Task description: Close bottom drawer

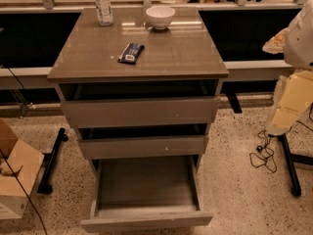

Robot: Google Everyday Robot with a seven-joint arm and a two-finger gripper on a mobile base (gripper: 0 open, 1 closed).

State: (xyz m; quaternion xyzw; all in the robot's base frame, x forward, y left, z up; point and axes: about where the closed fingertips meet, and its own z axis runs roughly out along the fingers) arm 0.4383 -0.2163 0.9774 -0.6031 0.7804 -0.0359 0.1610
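Your bottom drawer stood open: rigid, likely free-running; push its front centre. Gripper far right, open.

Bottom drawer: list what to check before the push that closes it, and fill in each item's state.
1. Bottom drawer is pulled out and waiting to be closed: ok.
2. Nothing sticks up from its box to block it sliding in: ok.
3. Front panel is free to push: ok.
4. Hand is lined up on the panel: not ok. It is at the right edge, higher than the cabinet top and apart from the drawer.
5. Cable on the floor is out of the drawer's way: ok.
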